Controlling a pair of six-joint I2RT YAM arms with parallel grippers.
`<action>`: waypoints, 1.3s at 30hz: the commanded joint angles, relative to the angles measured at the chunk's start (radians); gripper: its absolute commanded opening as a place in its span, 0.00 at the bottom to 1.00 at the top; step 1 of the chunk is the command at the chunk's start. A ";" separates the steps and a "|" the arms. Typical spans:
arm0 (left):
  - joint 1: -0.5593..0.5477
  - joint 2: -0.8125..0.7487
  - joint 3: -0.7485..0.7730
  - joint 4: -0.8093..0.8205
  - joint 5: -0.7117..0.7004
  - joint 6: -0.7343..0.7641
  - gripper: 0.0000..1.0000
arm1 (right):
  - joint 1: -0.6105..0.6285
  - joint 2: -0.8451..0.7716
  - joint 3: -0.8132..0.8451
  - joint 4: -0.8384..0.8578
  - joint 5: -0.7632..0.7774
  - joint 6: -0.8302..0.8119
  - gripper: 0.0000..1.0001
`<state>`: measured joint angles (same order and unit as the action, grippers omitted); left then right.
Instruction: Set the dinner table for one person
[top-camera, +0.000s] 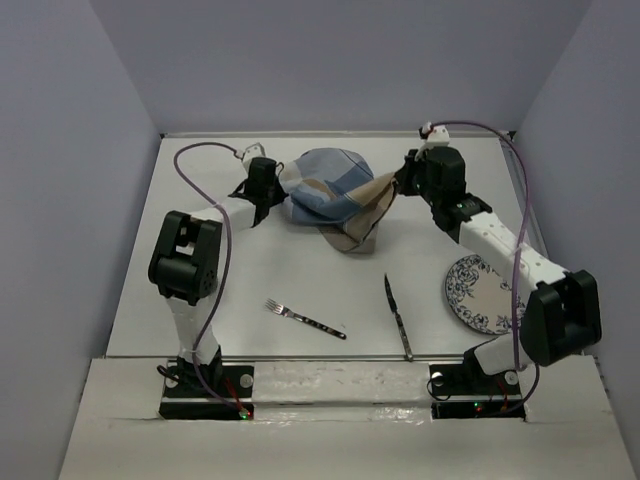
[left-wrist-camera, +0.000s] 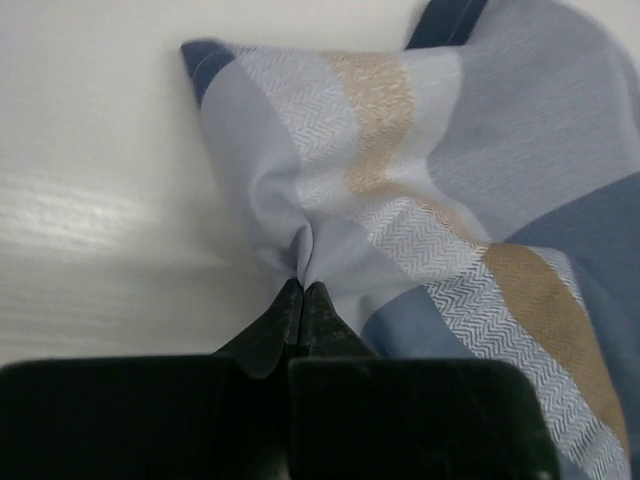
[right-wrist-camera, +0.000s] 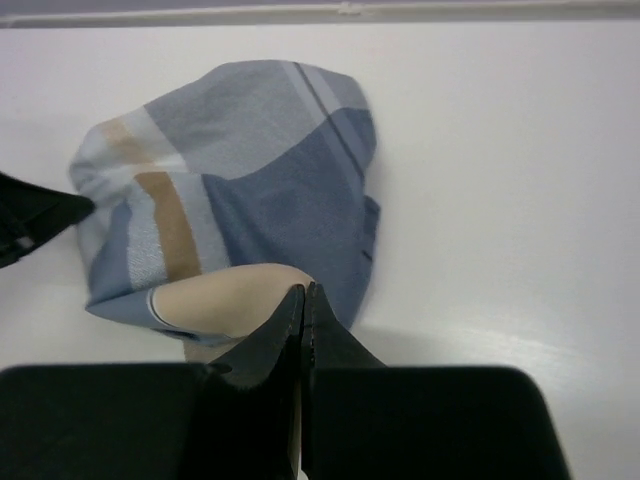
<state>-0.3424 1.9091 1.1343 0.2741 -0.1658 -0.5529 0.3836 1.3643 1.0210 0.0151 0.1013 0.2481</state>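
Left tool (left-wrist-camera: 302, 292) pinches the placemat (top-camera: 335, 195) edge; right tool (right-wrist-camera: 303, 293) pinches its opposite edge.

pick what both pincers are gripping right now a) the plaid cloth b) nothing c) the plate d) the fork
a: the left pincer and right pincer are each shut on an edge of the plaid cloth; the fork and plate lie apart on the dinner table.
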 joint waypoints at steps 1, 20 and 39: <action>0.068 -0.163 0.287 -0.036 0.014 0.031 0.00 | -0.061 0.140 0.351 0.145 -0.005 -0.127 0.00; 0.088 -0.453 0.103 -0.139 0.023 0.131 0.89 | -0.041 -0.070 -0.071 0.212 -0.048 -0.189 0.00; -0.014 -0.477 -0.343 -0.026 -0.185 0.011 0.81 | -0.041 -0.050 -0.272 0.080 0.272 0.065 0.00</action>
<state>-0.3599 1.3720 0.7521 0.1730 -0.2420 -0.5179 0.3355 1.3357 0.7265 0.0574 0.3180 0.2920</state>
